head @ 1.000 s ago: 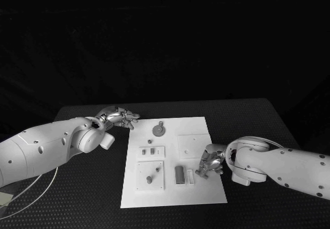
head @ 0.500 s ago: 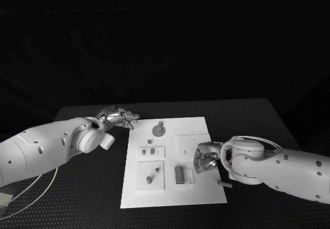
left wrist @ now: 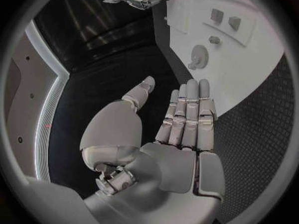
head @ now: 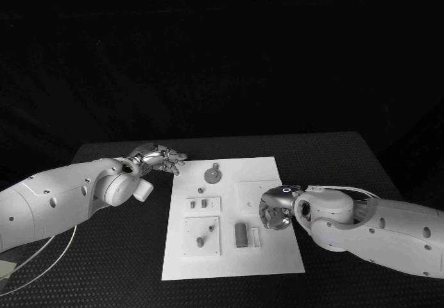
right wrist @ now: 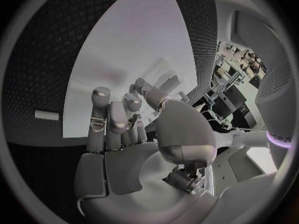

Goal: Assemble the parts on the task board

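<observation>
- Right hand (head: 274,215) hovers over my white board (head: 268,170), fingers curled, whether it's pinching anything I can't tell.
- Left hand (head: 159,158) flat, fingers together, beside board's far corner.

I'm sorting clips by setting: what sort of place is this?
Probably a robotics lab test bench. A white task board with small parts lies on a black table against a dark backdrop, worked by two white arms; the right wrist view shows cluttered desks behind.
</observation>
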